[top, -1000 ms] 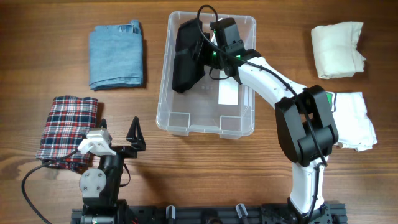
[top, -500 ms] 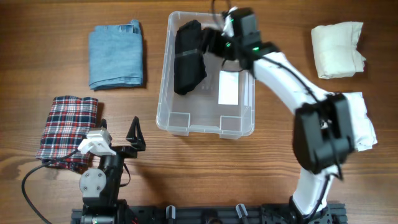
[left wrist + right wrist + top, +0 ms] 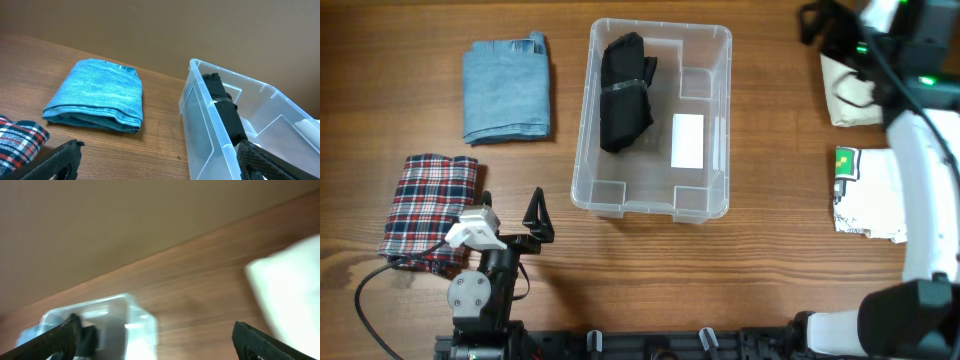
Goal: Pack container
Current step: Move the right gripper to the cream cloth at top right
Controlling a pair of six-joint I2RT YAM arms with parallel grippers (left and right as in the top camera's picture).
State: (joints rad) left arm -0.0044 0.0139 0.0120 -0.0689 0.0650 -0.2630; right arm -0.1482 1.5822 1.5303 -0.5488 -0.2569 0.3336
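Located centre-far on tabletop: container (image 3: 650, 203), black garment (image 3: 623, 95) laid inside left. Released, empty: left jaws, right jaws. Risk: cream cloth (image 3: 858, 106) far right pinched by one layer, unfolded, snagged on rim.

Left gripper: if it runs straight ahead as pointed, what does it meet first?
Likely nothing solid at first: the left gripper aims into the strip of bare table between the folded denim and the container. The gap is narrow, so it could clip either; depth is unclear.
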